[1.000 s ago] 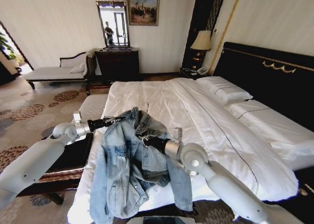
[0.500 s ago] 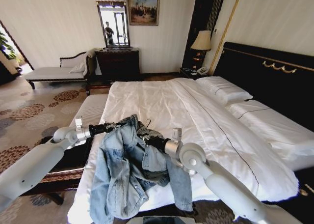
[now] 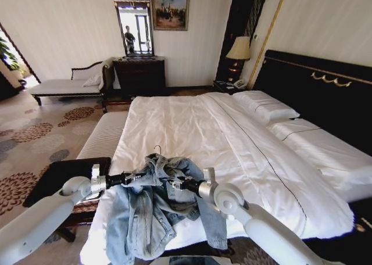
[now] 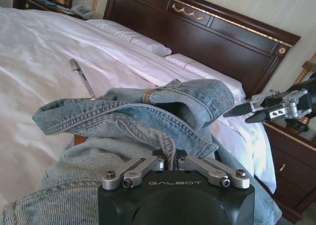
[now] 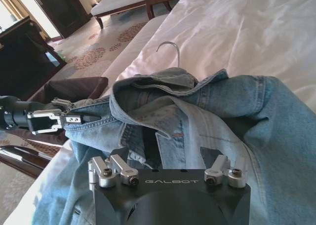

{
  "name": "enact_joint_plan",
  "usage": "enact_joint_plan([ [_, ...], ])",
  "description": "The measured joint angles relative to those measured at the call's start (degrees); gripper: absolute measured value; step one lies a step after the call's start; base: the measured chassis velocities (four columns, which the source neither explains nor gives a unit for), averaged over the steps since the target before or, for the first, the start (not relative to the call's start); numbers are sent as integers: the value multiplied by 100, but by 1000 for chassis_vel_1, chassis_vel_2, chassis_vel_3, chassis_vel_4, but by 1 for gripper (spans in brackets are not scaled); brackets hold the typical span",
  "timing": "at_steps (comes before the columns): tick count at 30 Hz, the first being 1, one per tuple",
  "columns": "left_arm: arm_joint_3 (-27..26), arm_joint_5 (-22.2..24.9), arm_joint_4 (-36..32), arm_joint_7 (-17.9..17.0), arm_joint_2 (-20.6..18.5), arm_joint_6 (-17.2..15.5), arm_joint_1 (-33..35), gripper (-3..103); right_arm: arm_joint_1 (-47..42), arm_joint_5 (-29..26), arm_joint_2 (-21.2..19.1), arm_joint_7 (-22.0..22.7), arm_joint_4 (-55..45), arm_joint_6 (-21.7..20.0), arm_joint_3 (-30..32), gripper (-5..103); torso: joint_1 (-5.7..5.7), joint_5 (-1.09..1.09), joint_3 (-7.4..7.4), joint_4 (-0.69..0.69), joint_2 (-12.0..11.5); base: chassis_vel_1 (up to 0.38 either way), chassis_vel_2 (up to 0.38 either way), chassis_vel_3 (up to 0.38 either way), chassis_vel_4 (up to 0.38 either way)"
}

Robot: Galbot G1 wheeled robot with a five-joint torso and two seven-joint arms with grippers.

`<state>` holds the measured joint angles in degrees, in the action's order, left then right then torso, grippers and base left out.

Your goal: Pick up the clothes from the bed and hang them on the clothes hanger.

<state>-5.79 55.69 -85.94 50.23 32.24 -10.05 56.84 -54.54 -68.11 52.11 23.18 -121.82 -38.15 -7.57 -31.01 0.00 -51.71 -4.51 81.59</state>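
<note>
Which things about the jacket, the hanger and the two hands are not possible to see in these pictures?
- Clothes hanger: in the head view the denim jacket covers its body, leaving the silver hook.
- Left hand, head view: fingertips buried in denim.
- Jacket hem: cut off by the head view's lower edge.

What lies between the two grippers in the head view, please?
In the head view, the bunched denim jacket spans between the left gripper and right gripper.

The faded light-blue denim jacket (image 3: 156, 201) lies bunched at the foot corner of the white bed (image 3: 232, 143), draping over its edge. A silver hanger hook (image 3: 157, 149) sticks out at the jacket's collar, seemingly from inside it.
</note>
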Motion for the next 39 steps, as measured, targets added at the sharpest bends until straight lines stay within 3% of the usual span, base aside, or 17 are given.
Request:
enact_joint_plan([
  [8, -187, -438, 102, -363, 70, 329, -16, 41, 40, 618, -147, -71, -43, 10, 191, 99, -1, 0, 0, -1, 0, 0, 0, 0, 0],
  [10, -244, -439, 104, -461, 68, 397, -19, 41, 108, 662, -175, -71, -55, 36, 225, 100, -1, 0, 0, -1, 0, 0, 0, 0, 0],
  [14, -555, -208, 33, -946, 48, 527, 26, 62, 578, 782, -277, -85, -6, 122, 223, 100, -1, -1, -1, 0, 0, 0, 0, 0, 0],
  [16, -636, -127, 17, -1078, 59, 533, 41, 62, 700, 817, -290, -90, 45, 134, 197, 100, -1, 1, 0, 0, 0, 0, 0, 0, 0],
  [17, -756, 77, 10, -1410, 105, 539, 36, 74, 913, 886, -321, -95, 159, 158, 168, 100, -1, 2, -1, 3, 0, 0, 0, 0, 0],
  [19, -849, 298, 18, -1848, 204, 526, 7, 79, 1068, 1026, -378, -150, 281, 201, 147, 100, -1, 0, -1, 1, 0, 0, 0, 0, 0],
  [20, -849, 298, 18, -1848, 204, 526, 7, 79, 1068, 1026, -378, -150, 281, 201, 147, 100, -1, 0, -1, 1, 0, 0, 0, 0, 0],
  [23, -992, 364, 0, -2734, 379, 465, 123, 95, 1172, 1798, -481, -494, 675, 443, 58, 100, -2, 0, -1, 0, -1, 0, 0, 0, 0],
  [27, -1232, 262, -84, -3153, 530, 426, 381, 100, 1228, 2246, -515, -701, 919, 602, -21, 100, -2, 0, -1, -4, 0, 0, 0, 0, 0],
  [29, -1824, 87, -302, -3442, 758, 399, 980, 100, 1497, 2543, -426, -887, 1174, 763, -253, 100, -2, 0, 0, -4, 0, 0, 0, 0, 0],
  [31, -2061, 17, -401, -3509, 852, 372, 1272, 100, 1609, 2684, -374, -964, 1263, 829, -363, 100, -2, 0, -1, -2, 0, 0, 0, 0, 0],
  [33, -2695, -247, -679, -3584, 1142, 372, 2084, 100, 1963, 2820, -208, -1050, 1458, 903, -716, 100, -2, 0, -1, 4, 0, 0, 0, 0, 0],
  [36, -3069, -389, -899, -3599, 1348, 411, 2588, 100, 2301, 2727, -44, -1034, 1594, 906, -1046, 100, -2, -2, -1, 4, 0, 0, 0, 0, 0],
  [39, -3640, -565, -1237, -3581, 1754, 560, 3220, 100, 3065, 2222, 364, -884, 1840, 824, -1788, 100, 0, -2, 0, 1, 0, 0, 0, 0, 0],
])
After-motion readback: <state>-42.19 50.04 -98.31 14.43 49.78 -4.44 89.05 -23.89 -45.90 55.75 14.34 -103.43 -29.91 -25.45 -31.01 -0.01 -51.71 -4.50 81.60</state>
